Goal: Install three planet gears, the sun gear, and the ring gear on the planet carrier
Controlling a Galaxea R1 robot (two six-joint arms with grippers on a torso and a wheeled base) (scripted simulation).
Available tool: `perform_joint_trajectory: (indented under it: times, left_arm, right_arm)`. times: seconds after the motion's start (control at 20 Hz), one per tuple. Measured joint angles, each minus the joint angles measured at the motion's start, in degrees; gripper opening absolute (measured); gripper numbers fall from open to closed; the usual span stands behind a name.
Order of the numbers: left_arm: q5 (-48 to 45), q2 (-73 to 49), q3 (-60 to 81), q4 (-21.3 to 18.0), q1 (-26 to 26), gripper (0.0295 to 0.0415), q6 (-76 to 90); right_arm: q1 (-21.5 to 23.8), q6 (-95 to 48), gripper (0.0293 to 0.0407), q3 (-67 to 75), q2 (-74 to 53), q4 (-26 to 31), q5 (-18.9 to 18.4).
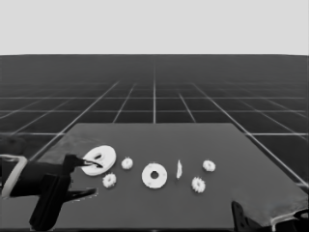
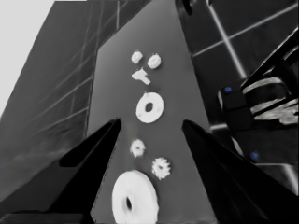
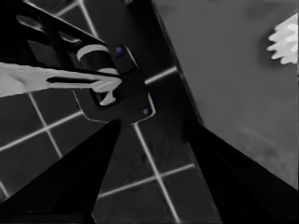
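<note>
The larger round part (image 1: pixel 99 160), the ring gear, lies at the table's left end, under the upper finger of my waiting left gripper (image 1: pixel 96 178), which is open and holds nothing. In the left wrist view the open left gripper (image 2: pixel 150 124) frames that larger round part (image 2: pixel 134 199). The smaller round part (image 1: pixel 154 175), the planet carrier, lies mid-table. Two gears (image 1: pixel 127 163) (image 1: pixel 109 181) sit left of it, two more (image 1: pixel 208 166) (image 1: pixel 198 184) to its right. My right gripper (image 3: pixel 153 123) is open, parked off the table's near right corner.
A thin white piece (image 1: pixel 179 169) stands just right of the smaller round part. The right arm (image 1: pixel 241 217) shows at the lower right corner. Dark machinery with blue lights (image 3: pixel 117 88) hangs past the table's edge, and one gear (image 3: pixel 285 43) lies near that corner.
</note>
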Motion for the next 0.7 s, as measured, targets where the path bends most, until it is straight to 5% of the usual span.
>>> perform_joint_trajectory:
  times: [0.05,0.1,0.15,0.2,0.25,0.3,0.35,0.4,0.5,0.65,0.7]
  left_arm:
    - [-1.1,0.1,-1.6,1.7,-1.5,0.0297,0.1]
    - [-1.8,0.1,-2.6,2.7,-2.4,0.0314,0.1]
    - [-2.2,0.1,-3.2,3.3,-2.9,0.0346,0.1]
    - [23.3,16.7,-10.5,30.7,0.7,0.0377,-27.7]
    - [49.5,35.1,-21.8,24.3,0.9,0.0399,-56.4]
    - [53.4,44.1,-37.2,8.2,1.0,0.0403,-73.5]
    - [51.3,48.3,-49.9,-1.6,1.6,0.0396,-79.4]
    - [50.0,50.9,-58.9,-7.4,2.3,0.0390,-81.0]
    - [49.3,53.9,-69.2,-12.8,3.1,0.0386,-81.0]
    - [49.3,55.6,-74.7,-15.1,3.5,0.0385,-80.2]
    - [45.0,55.7,-75.0,-7.5,10.5,0.0385,-80.2]
  right_arm:
    - [1.2,0.1,0.0308,-1.3,-0.3,-1.8,-0.6]
    - [1.8,0.1,0.0337,-2.1,-0.5,-2.8,-0.9]
    - [2.2,0.2,0.0368,-2.6,-0.6,-3.4,-1.1]
    - [2.5,0.2,0.0380,-2.8,-0.7,-3.8,-1.2]
    - [2.6,0.2,0.0383,-3.0,-0.7,-4.0,-1.3]
    - [2.7,0.2,0.0384,-3.1,-0.8,-4.1,-1.3]
    - [2.7,0.2,0.0384,-3.1,-0.8,-4.2,-1.3]
    - [2.7,0.2,0.0384,-3.2,-0.8,-4.2,-1.3]
    - [2.8,0.2,0.0385,-3.2,-0.8,-4.3,-1.3]
    - [2.8,0.2,0.0385,-3.2,-0.8,-4.3,-1.3]
    - [2.8,0.2,0.0385,-3.2,-0.8,-4.3,-1.3]
